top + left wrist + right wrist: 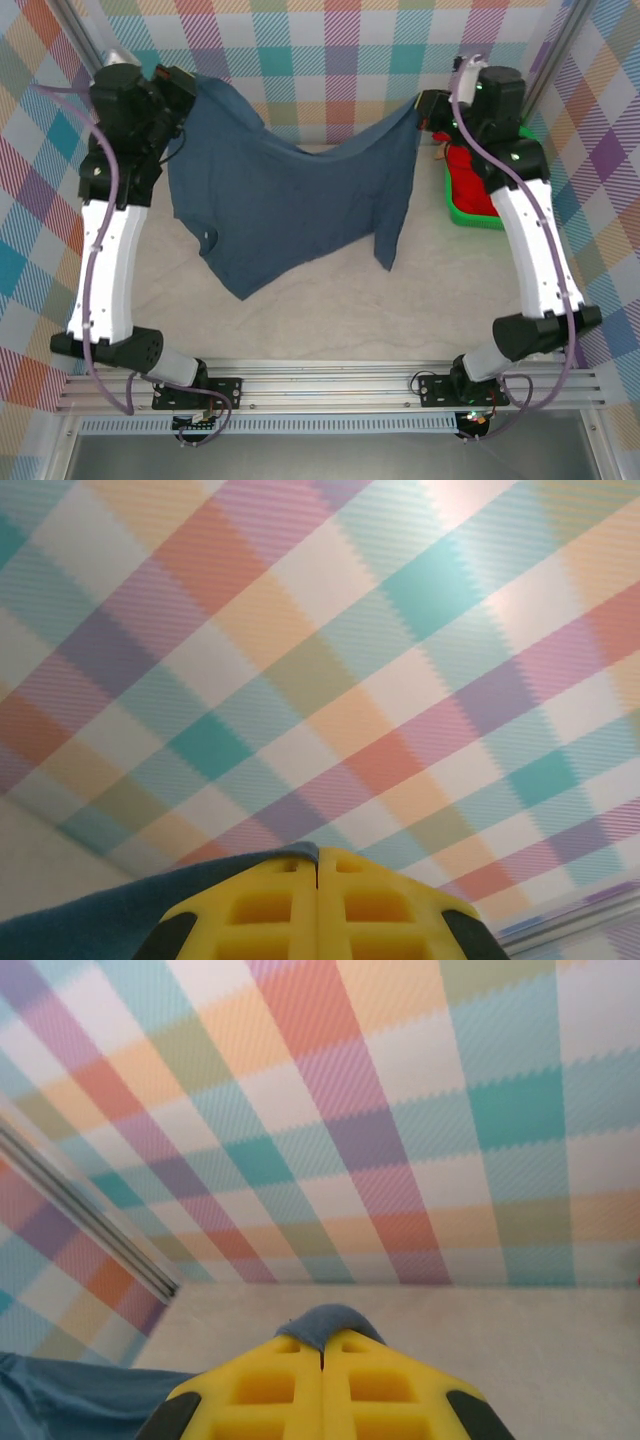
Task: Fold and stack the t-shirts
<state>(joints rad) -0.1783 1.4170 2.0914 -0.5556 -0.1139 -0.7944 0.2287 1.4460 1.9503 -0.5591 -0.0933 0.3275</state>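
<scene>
Yellow fingers [270, 910] of the left gripper [318, 865] are pressed together with an edge of the blue shirt [90, 930] pinched between them. The right gripper [320, 1350] is clamped the same way, a nub of the same cloth poking out past its tips. From above, the shirt hangs spread in the air between the two grippers, one at the far left and one at the far right. Its top edge sags in the middle and its lower part drapes toward the table [330, 310]; whether the hem touches the table I cannot tell. The red shirt [468, 170] lies bunched in the green basket [470, 215] at the right, just beside the right arm.

By my reading the task is barely begun. The blue shirt is lifted and opened out but shows no fold, and it has yet to be laid flat. The red shirt has not been taken out of the basket. Nothing is stacked. What remains is laying and folding the blue shirt, then fetching and folding the red one, then setting one on the other
</scene>
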